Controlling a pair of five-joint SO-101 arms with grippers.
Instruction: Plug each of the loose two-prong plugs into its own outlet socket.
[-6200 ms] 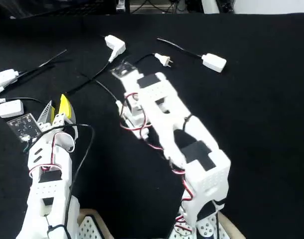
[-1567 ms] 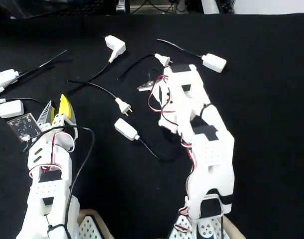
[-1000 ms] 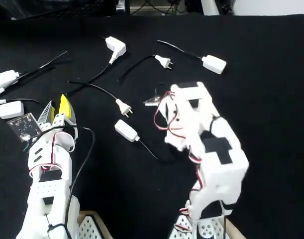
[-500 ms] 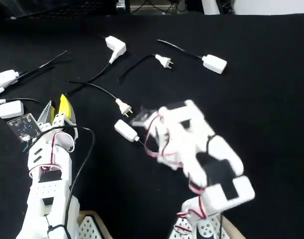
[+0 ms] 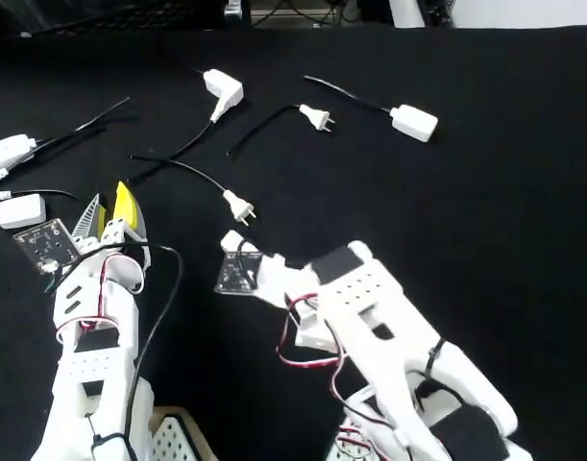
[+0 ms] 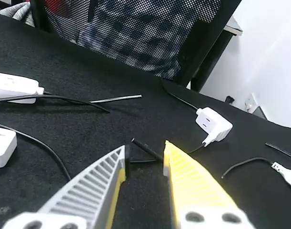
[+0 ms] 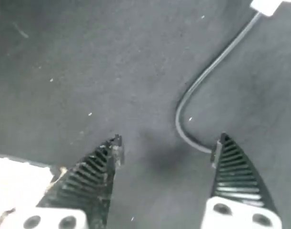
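A two-prong plug [image 5: 239, 206] on a black cord lies mid-table, and another plug [image 5: 318, 118] lies farther back. White outlet sockets rest at the back [image 5: 223, 89], back right [image 5: 414, 122] and left edge [image 5: 20, 209]. One more socket [image 5: 232, 240] peeks out just beyond the right arm [image 5: 355, 298]. My right gripper [image 7: 168, 140] is open, low over the black cloth, with that socket's cord [image 7: 197, 86] running between its fingers. My left gripper [image 5: 109, 206], grey and yellow, stands slightly open near the left sockets, holding nothing. A loose cord end [image 6: 141, 147] lies past its tips [image 6: 145, 148].
Black cords trail across the cloth between sockets and plugs. A small circuit board [image 5: 45, 242] rides beside the left arm's wrist. A mesh chair back [image 6: 135, 33] stands beyond the table's far edge. The right edge of the table holds nothing but cloth.
The right arm has pulled back from the far plug and turned its gripper, now lying over the middle socket's cord. The left arm has kept still.
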